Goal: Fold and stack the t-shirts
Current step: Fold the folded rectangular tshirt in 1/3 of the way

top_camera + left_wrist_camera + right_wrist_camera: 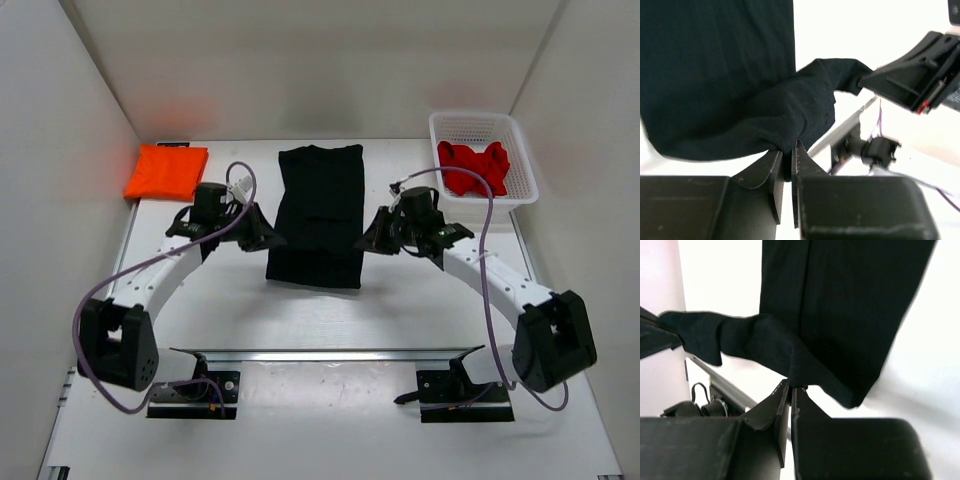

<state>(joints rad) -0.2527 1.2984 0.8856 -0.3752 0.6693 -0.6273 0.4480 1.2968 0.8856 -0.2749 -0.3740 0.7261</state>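
Black t-shirt (320, 215) hung between the grippers, folded into a long strip. Left gripper (787, 150) pinched its left edge toward the near hem, jaws nearly together on cloth. Right gripper (791, 388) pinched the opposite edge the same way. Orange t-shirt (166, 171) sat folded, far-left of the black one. Red t-shirt (473, 167) lay crumpled in the basket (476, 118), far-right of it.

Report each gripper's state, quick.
Left gripper: shut on the black t-shirt.
Right gripper: shut on the same black t-shirt.
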